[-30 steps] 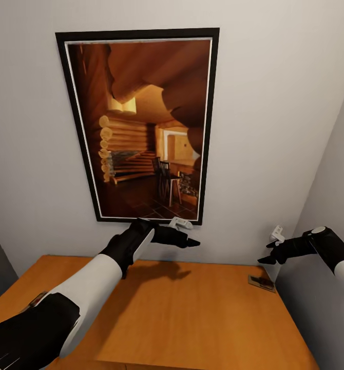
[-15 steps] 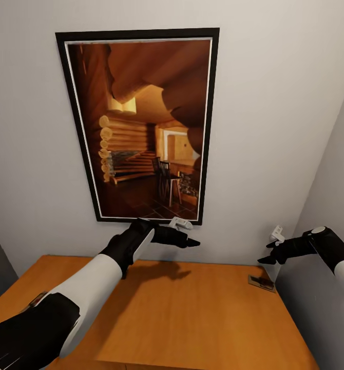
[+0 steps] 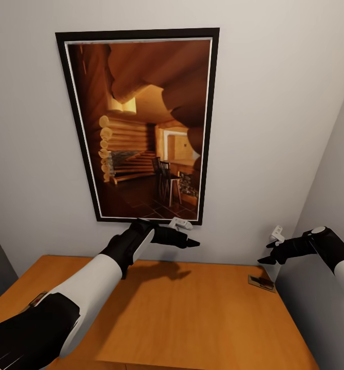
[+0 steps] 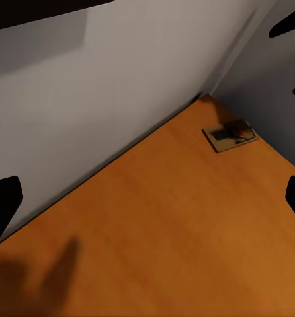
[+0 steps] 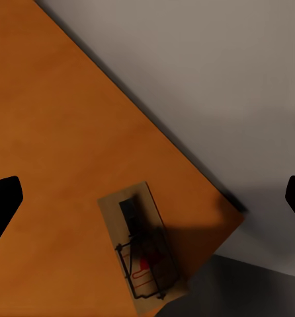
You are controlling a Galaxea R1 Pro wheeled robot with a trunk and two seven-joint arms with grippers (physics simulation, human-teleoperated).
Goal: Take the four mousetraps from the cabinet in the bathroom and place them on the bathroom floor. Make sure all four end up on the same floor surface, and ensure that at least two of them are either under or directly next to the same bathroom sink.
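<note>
White walls are framing our head view: one mousetrap is lying at the tabletop's far right corner, right claw hovering spread above, left claw released. Both wrist views are confirming it ungrasped; floor placement remains.

The cabinet presents a smooth, flat orange-brown top. One mousetrap lies flat on it at the far right corner, directly below the open jaws of the right gripper, near both walls.
</note>
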